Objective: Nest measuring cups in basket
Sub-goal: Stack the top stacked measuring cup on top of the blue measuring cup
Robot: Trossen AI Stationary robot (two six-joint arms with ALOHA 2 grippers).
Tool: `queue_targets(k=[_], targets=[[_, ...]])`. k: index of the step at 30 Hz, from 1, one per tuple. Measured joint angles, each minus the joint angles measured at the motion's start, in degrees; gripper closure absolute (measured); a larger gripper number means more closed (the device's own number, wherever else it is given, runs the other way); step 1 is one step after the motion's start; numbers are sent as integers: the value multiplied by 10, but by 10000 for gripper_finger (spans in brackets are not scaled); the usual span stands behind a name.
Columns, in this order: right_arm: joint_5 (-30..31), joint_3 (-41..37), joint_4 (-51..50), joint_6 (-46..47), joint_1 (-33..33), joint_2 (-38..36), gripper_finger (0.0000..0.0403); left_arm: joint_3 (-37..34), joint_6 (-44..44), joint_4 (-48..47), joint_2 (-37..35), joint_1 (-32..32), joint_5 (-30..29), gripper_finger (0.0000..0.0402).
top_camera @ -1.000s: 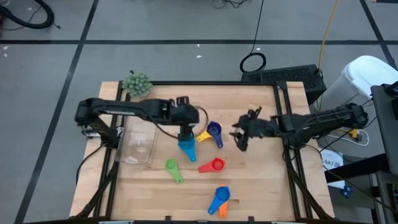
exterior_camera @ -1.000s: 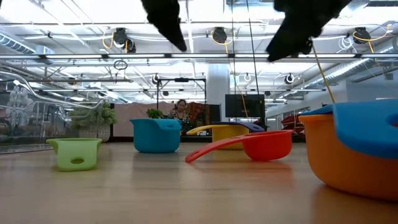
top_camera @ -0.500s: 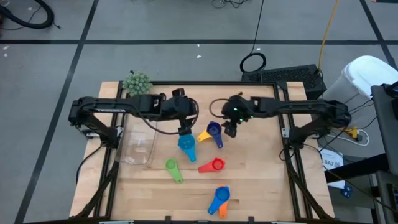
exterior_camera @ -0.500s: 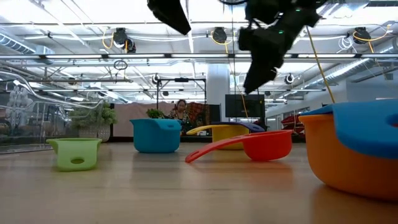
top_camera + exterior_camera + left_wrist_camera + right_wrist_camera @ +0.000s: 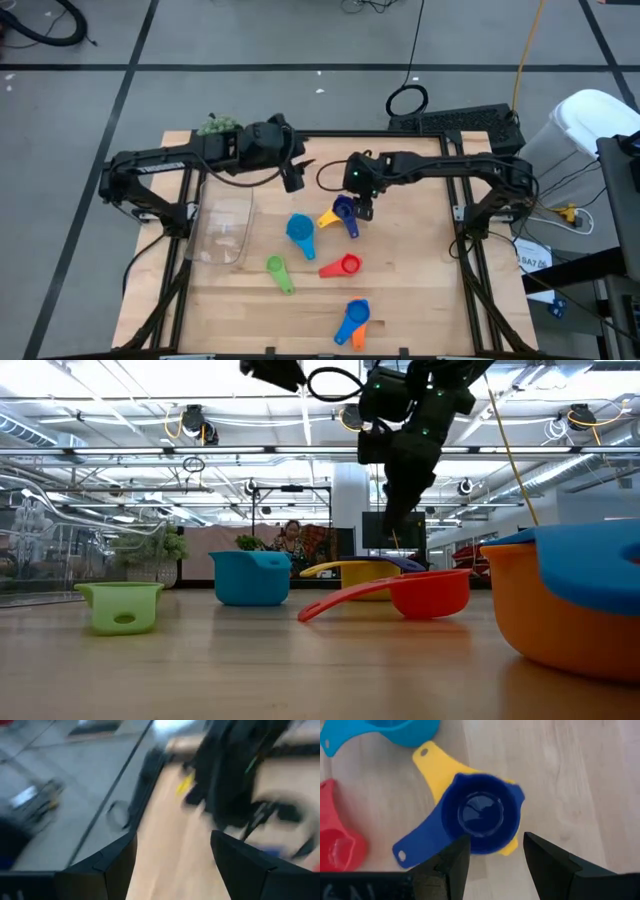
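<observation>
While the right gripper [image 5: 366, 208] hovers just above the dark blue plastic measuring cup [image 5: 345, 213] nested in the yellow cup [image 5: 328, 217], its fingers [image 5: 547, 865] spread and empty, the left gripper [image 5: 294, 178] hangs apart near the worktop's [image 5: 420, 290] far edge, fingers [image 5: 247, 867] spread. Clear plastic rectangular basket [image 5: 224, 229] sits at the left, empty.

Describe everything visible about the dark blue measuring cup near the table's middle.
The dark blue plastic measuring cup is a round, glossy scoop with a short flat handle pierced by a hole at its end. It sits upright and empty, nested in the yellow plastic measuring cup. The right gripper hangs open directly above it, not touching.
</observation>
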Motion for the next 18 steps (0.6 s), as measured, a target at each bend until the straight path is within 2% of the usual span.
queue_targets(k=[4, 9, 12, 18], targets=[[0, 0, 9, -1, 1, 17, 227, -19, 0, 137, -2, 4, 93, 144], [1, 0, 19, 14, 2, 45, 227, -31, 52, 261, 0, -3, 143, 144], [2, 0, 31, 25, 2, 59, 227, -31, 57, 268, -1, 2, 145, 144], [3, 0, 47, 14, 2, 83, 227, -30, 62, 206, -12, 15, 142, 144]])
